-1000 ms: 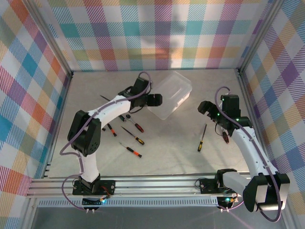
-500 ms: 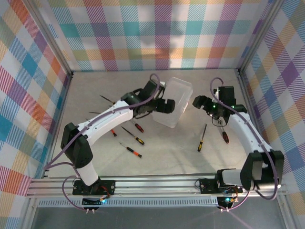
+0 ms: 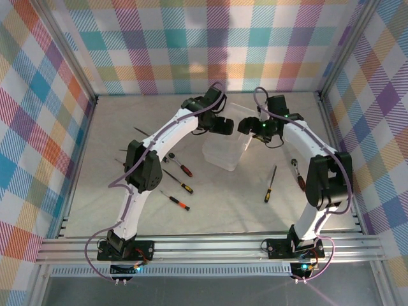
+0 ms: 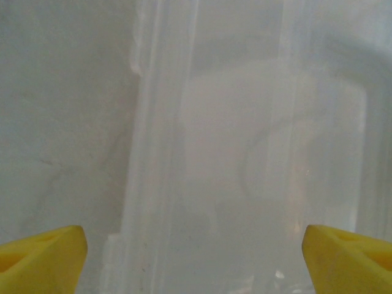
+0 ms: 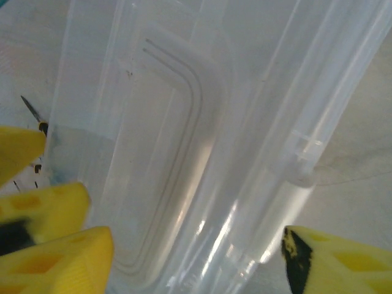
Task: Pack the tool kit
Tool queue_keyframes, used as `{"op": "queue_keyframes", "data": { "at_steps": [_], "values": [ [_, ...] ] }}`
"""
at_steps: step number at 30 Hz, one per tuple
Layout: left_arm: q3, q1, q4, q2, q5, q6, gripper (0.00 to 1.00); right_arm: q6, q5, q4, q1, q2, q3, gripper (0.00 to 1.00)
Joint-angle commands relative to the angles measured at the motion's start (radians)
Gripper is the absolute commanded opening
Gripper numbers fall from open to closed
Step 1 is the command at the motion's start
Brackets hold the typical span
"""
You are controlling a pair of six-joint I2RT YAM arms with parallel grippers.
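1. Clear plastic box (image 3: 224,152): it rests on the table (image 3: 223,213) in the far centre of the workspace, between the two arms. It appears to be tilted rather than flat, though the transparent plastic makes this uncertain.

2. Left gripper (image 3: 224,125): it is positioned over the far left part of the box. In the left wrist view its yellow fingertips (image 4: 40,257) stand at opposite lower corners of the frame, spread wide. The box surface lies beyond them and nothing is gripped.

3. Right gripper (image 3: 246,126): it is positioned at the far right part of the box, facing the left gripper at close range. In the right wrist view its fingers (image 5: 334,266) are apart and straddle a ridged rim of the box. Whether either pad touches the plastic cannot be determined.

4. Loose screwdrivers (image 3: 180,183): several lie on the table to the left of the box, outside it.

5. Black-and-yellow screwdriver (image 3: 270,185): it lies to the right of the box, with a red-handled tool (image 3: 299,178) just beside it.
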State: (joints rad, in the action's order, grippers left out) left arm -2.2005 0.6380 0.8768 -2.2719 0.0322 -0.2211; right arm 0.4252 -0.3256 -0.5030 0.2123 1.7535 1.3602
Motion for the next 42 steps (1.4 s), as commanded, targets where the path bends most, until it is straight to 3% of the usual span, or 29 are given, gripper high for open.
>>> {"op": "queue_keyframes", "data": {
  "at_steps": [1, 8, 14, 19, 21, 25, 28, 32, 35, 42],
  "values": [
    [0.075, 0.008, 0.043, 0.071, 0.058, -0.017, 0.90, -0.017, 0.025, -0.044, 0.017, 0.018, 0.013, 0.65],
    [0.454, 0.021, -0.117, 0.287, 0.072, -0.058, 0.88, 0.003, 0.016, 0.027, 0.044, -0.057, -0.120, 0.58],
    [0.682, 0.039, -0.239, 0.435, 0.107, -0.110, 0.88, 0.010, -0.029, 0.070, 0.066, -0.161, -0.223, 0.59],
    [0.584, 0.041, -0.177, 0.444, 0.137, -0.086, 0.88, -0.040, 0.009, -0.016, 0.065, -0.229, -0.148, 0.66],
    [0.548, 0.042, -0.169, 0.442, 0.075, -0.084, 0.88, -0.045, 0.043, -0.027, 0.061, -0.264, -0.133, 0.71],
    [0.460, 0.042, -0.144, 0.400, -0.027, -0.037, 0.88, 0.008, 0.087, 0.150, 0.057, -0.378, -0.260, 0.80],
    [0.321, 0.042, -0.045, 0.309, -0.097, -0.028, 0.92, 0.054, 0.054, 0.368, 0.045, -0.468, -0.448, 0.86],
    [0.050, 0.046, 0.199, 0.120, -0.048, 0.026, 0.96, 0.071, -0.091, 0.367, -0.035, -0.483, -0.518, 0.89],
    [-0.022, 0.050, 0.253, 0.057, -0.044, 0.053, 1.00, 0.066, -0.172, 0.385, -0.075, -0.486, -0.563, 0.91],
    [-0.045, 0.052, 0.304, 0.007, -0.037, 0.068, 0.98, 0.060, -0.289, 0.399, -0.128, -0.456, -0.610, 0.91]
  ]
}}
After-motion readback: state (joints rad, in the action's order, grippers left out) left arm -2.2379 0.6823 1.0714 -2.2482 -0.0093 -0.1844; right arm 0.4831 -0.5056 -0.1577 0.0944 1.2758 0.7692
